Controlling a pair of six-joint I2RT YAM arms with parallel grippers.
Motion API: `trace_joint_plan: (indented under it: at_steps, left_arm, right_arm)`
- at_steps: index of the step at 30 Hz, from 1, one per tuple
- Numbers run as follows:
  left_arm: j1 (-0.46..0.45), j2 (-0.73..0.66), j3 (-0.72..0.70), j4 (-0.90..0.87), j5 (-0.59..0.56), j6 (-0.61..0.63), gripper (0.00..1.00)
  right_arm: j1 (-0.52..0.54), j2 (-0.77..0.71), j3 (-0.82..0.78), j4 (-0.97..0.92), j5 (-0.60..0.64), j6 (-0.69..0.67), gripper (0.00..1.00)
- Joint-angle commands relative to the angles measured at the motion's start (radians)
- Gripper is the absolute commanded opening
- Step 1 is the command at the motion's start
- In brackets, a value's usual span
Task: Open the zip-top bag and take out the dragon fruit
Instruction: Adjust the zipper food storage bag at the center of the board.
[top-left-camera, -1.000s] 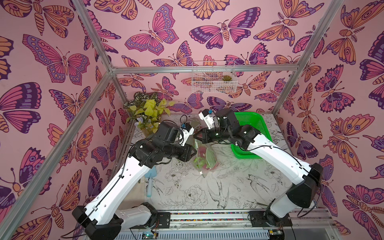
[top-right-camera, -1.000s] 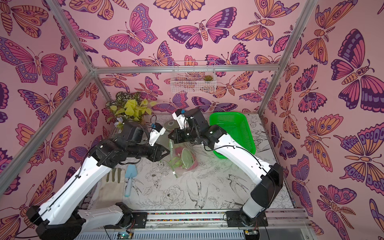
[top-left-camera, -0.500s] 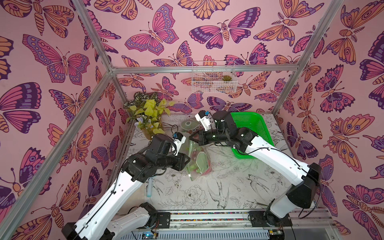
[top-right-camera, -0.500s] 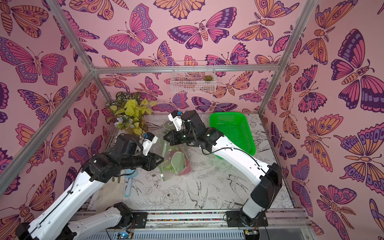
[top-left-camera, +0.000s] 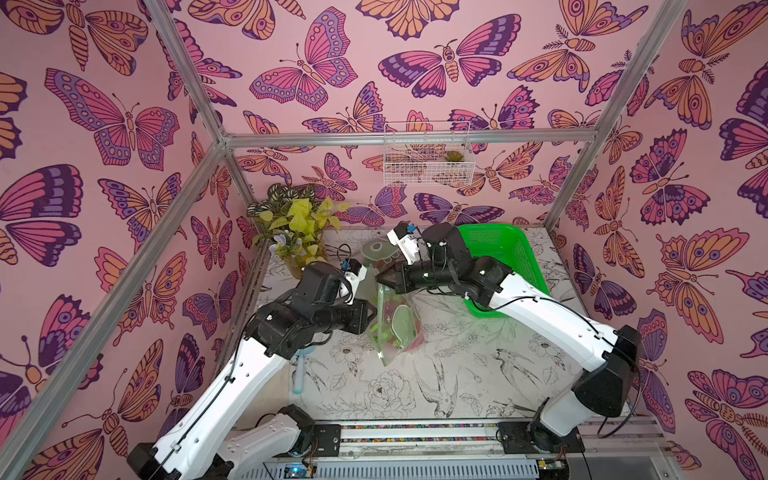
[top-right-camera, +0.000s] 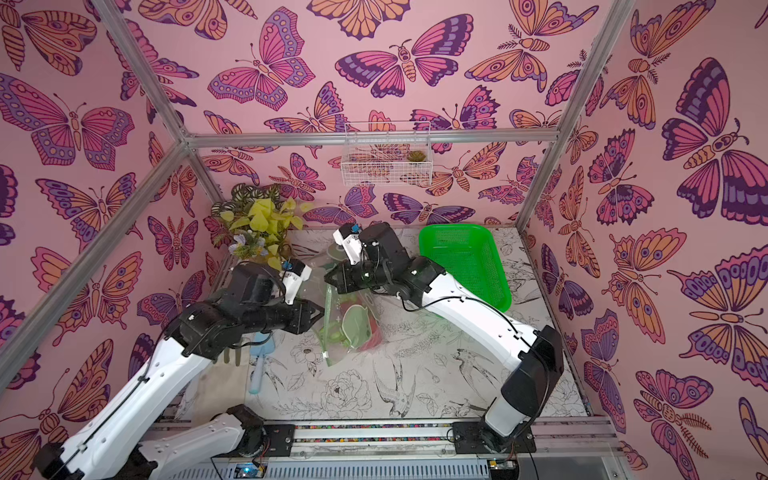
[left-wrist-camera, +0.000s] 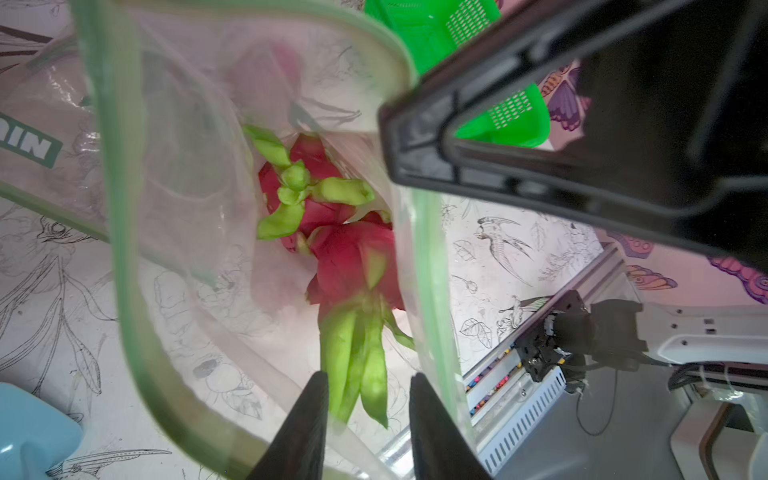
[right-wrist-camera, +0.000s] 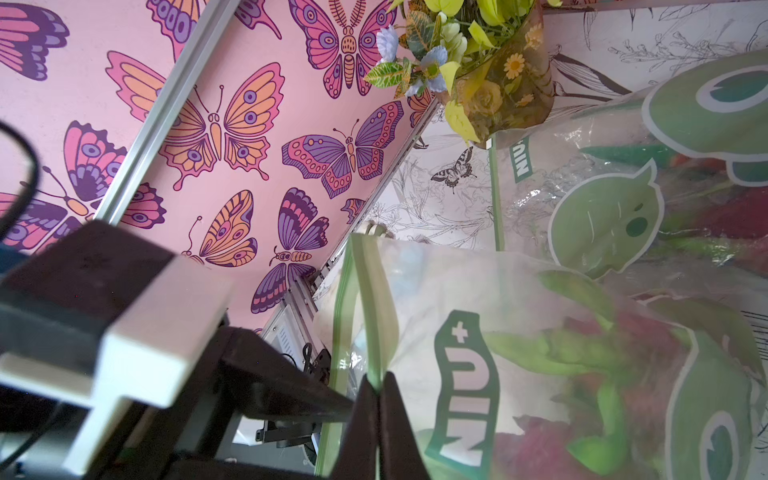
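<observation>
Right hand (right-wrist-camera: 377, 384) pinches the zip-top bag (right-wrist-camera: 436, 282) rim; left hand (left-wrist-camera: 368, 378) part open at the bag's mouth.

Clear bag (right-wrist-camera: 540, 291): large green label (right-wrist-camera: 465, 386), white letters set sideways, "NIU+".
Second bag (right-wrist-camera: 602, 137) behind it: small green label (right-wrist-camera: 521, 160), white letters, "NIU".
Left wrist view: green tag (left-wrist-camera: 27, 145) on bag film, cut off by the frame edge; only "IN" is legible.

Dragon fruit (left-wrist-camera: 332, 249) inside bag (top-left-camera: 395, 328) at table (top-left-camera: 415, 386) centre; basket (top-left-camera: 507, 249) right of bag; plant (top-left-camera: 299, 220) behind, left.
</observation>
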Motion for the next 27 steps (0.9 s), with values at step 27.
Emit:
trace_joint_plan:
  at_steps: [27]
  left_arm:
    - [0.007,0.015,-0.062,-0.206,0.060,0.061,0.40]
  right_arm:
    - [0.043,-0.025,-0.060,0.041,-0.022,-0.044,0.00]
